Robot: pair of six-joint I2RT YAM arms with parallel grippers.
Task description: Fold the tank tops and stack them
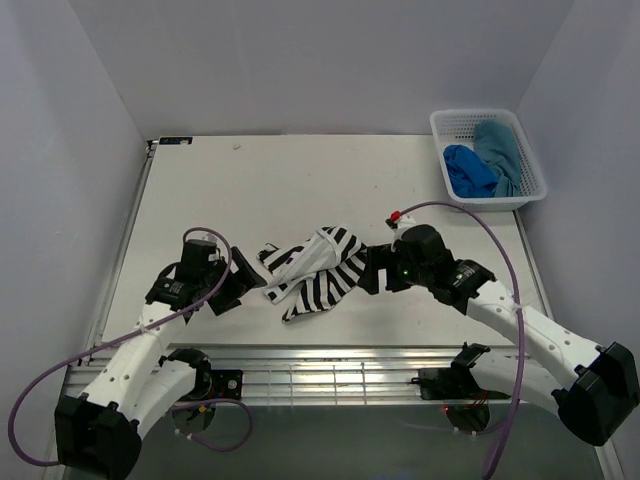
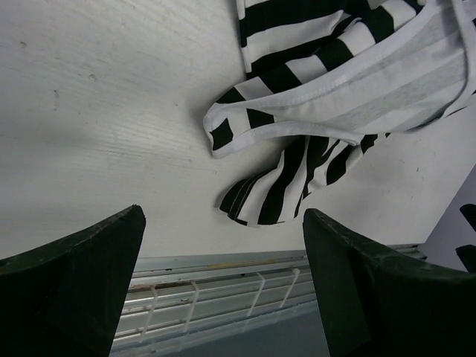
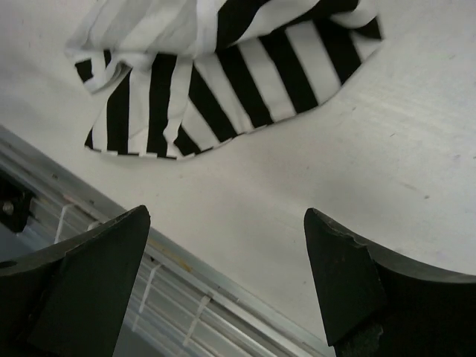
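Note:
A black-and-white striped tank top (image 1: 315,268) lies crumpled on the white table between both arms. My left gripper (image 1: 245,288) stands open just left of it, with nothing between its fingers. My right gripper (image 1: 368,270) stands open just right of it and is also empty. In the left wrist view the striped top (image 2: 327,74) lies ahead of the open gripper (image 2: 223,223). The right wrist view shows the striped top (image 3: 223,82) beyond the open gripper (image 3: 227,216). A royal blue top (image 1: 468,170) and a teal top (image 1: 500,150) lie bunched in the basket.
The white mesh basket (image 1: 475,113) stands at the back right corner of the table. A metal rail (image 1: 330,360) runs along the table's near edge, close below both grippers. Grey walls enclose the table on three sides.

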